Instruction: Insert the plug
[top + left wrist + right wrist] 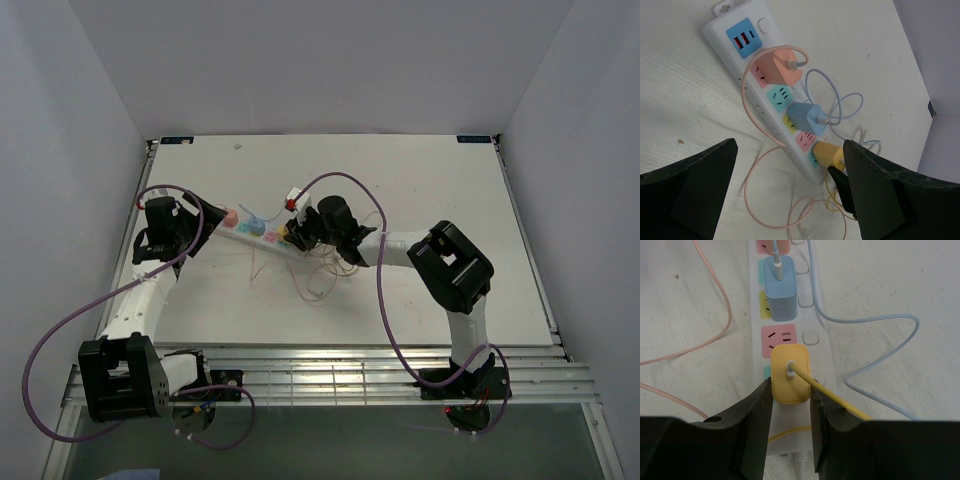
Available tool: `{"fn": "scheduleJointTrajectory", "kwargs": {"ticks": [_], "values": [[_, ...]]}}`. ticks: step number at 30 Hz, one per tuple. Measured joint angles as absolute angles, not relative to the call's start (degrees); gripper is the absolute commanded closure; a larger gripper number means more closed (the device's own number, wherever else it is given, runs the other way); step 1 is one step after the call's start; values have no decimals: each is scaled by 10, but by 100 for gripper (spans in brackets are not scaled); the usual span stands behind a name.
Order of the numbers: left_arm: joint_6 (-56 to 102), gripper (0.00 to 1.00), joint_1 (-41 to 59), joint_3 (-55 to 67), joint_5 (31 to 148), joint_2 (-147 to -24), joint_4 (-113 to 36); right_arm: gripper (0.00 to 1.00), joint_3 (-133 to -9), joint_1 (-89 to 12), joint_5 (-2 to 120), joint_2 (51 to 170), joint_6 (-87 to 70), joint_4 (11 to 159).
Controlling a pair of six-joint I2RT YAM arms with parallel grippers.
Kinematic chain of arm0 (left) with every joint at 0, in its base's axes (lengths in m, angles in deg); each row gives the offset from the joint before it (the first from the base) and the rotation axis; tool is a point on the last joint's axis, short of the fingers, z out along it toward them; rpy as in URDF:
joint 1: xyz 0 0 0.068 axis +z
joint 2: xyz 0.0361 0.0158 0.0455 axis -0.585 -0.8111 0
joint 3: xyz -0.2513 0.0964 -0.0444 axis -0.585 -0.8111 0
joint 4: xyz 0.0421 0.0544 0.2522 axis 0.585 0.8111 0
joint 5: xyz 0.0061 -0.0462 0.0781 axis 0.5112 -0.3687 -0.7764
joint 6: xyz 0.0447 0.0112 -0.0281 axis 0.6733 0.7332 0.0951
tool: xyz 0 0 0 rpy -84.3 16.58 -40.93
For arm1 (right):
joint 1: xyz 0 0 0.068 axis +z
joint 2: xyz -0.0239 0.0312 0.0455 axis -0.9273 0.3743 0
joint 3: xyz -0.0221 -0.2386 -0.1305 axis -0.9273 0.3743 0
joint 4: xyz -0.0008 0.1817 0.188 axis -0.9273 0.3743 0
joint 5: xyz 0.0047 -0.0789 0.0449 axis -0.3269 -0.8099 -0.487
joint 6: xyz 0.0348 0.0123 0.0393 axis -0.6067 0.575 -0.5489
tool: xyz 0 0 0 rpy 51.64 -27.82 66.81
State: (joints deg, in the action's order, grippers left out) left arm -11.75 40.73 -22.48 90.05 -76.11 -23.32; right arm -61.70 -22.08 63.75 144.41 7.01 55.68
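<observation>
the right gripper (790, 390) pinches the yellow plug (789, 372) at the teal socket of the power strip (812, 355). the left gripper (789, 150) hangs over it, jaws spread wide

yellow plug (789, 375), blue plug (780, 295), pink plug (780, 67), white strip (742, 65)

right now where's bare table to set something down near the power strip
Bare: the table along its far edge beyond the power strip, and its right side past the right arm. Crowded: loose cables beside the strip.

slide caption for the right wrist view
Right hand grips the yellow plug on the white power strip, one empty pink socket below the blue plug.
</observation>
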Motion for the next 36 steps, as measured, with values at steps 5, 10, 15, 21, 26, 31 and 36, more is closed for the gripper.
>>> {"fn": "scheduleJointTrajectory", "kwargs": {"ticks": [5, 10, 15, 21, 26, 31, 36], "values": [[-117, 2, 407, -225, 899, -760, -231, 92, -631, -206, 600, 1445, 76, 583], [-117, 2, 407, -225, 899, -755, -229, 92, -663, -184, 554, 1453, 86, 625], [-117, 2, 407, -225, 899, -755, -229, 92, -681, -175, 538, 1460, 84, 651], [-117, 2, 407, -225, 899, -755, -229, 92, -693, -177, 542, 1480, 63, 650], [-117, 2, 407, -225, 897, -755, -229, 92, -701, -177, 540, 1484, 53, 654], [-117, 2, 407, -225, 896, -755, -228, 92, -702, -177, 539, 1479, 51, 656], [-117, 2, 407, -225, 897, -750, -224, 85, -701, -176, 531, 1474, 44, 662]]}}
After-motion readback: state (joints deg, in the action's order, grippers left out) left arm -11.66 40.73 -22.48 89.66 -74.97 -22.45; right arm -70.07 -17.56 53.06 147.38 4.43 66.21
